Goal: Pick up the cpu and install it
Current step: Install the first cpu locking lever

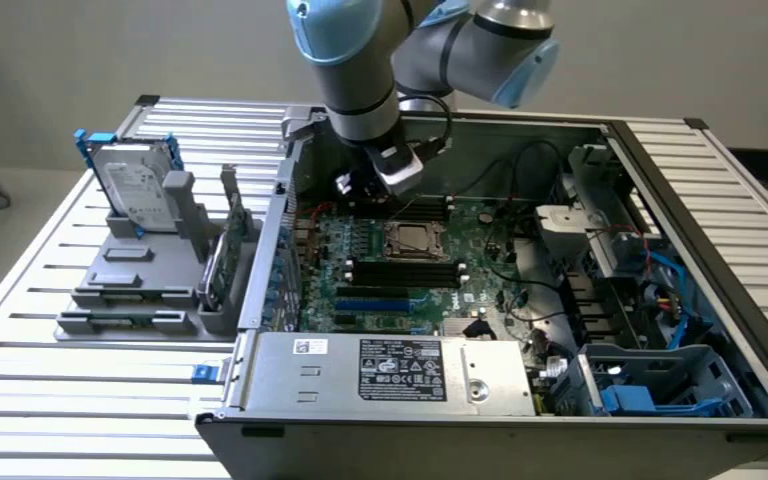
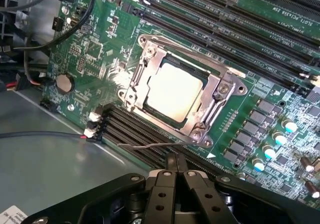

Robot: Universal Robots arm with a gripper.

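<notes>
The cpu (image 2: 172,92), a shiny silver-grey square, lies flat inside the metal-framed socket (image 2: 220,92) on the green motherboard (image 2: 100,49). The socket's frame looks to sit around it. My gripper (image 2: 176,160) hangs above the memory slots (image 2: 135,129) just beside the socket, its two black fingers pressed together with nothing between them. In the exterior view the gripper (image 1: 373,182) hovers inside the open computer case, a little above and behind the socket and cpu (image 1: 412,240).
A hard drive in a blue frame (image 1: 137,185) stands on a grey fixture (image 1: 131,290) at the exterior view's left. The power supply (image 1: 384,370) fills the case's near edge. Cables (image 2: 50,39) and a blue drive cage (image 1: 664,385) lie on the exterior view's right.
</notes>
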